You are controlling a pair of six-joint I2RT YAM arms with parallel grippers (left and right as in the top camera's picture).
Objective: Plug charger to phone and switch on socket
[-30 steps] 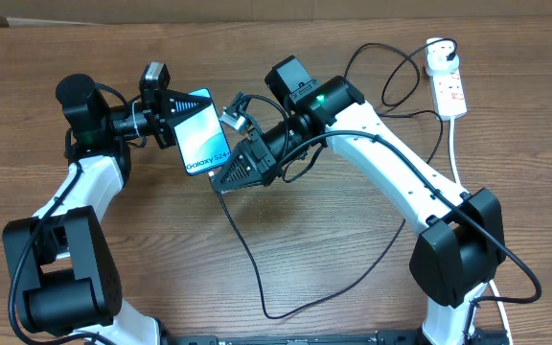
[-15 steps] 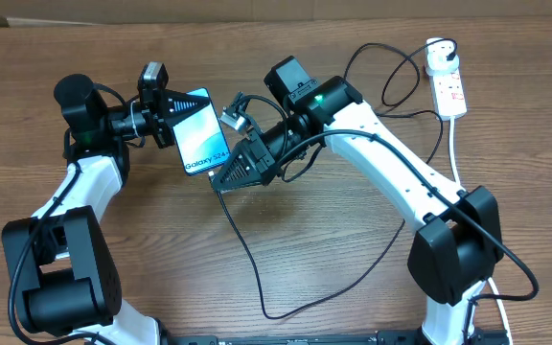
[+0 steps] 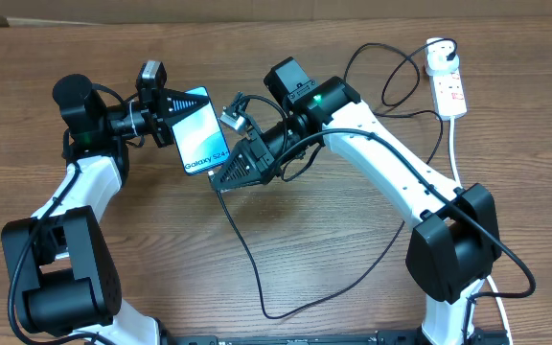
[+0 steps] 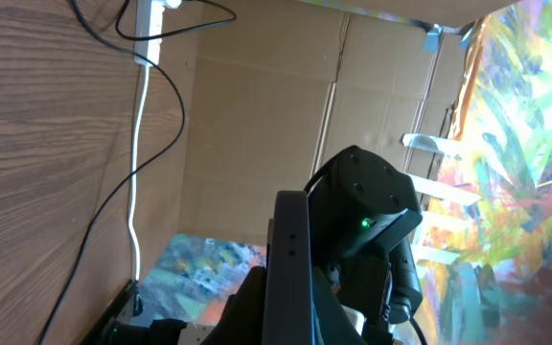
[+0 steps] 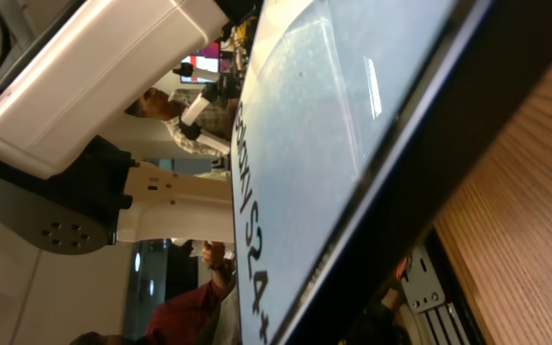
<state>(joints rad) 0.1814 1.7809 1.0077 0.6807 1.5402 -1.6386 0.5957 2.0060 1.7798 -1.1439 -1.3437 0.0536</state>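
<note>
Two arms over wood-grain table (image 3: 333,259), cardboard walls (image 4: 257,144) behind; left gripper (image 3: 172,123) tight on Galaxy S24 phone (image 3: 202,134), right gripper (image 3: 226,178) grip unclear

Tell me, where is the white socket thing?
In the overhead view the socket lies on the table at the far right corner, beyond the right arm, well away from the phone.

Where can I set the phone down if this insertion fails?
Bare wood lies between the left arm and the charger cable, and inside that cable's loop. Crowded: the centre, where the left gripper, phone and right gripper meet, and the socket corner.
</note>
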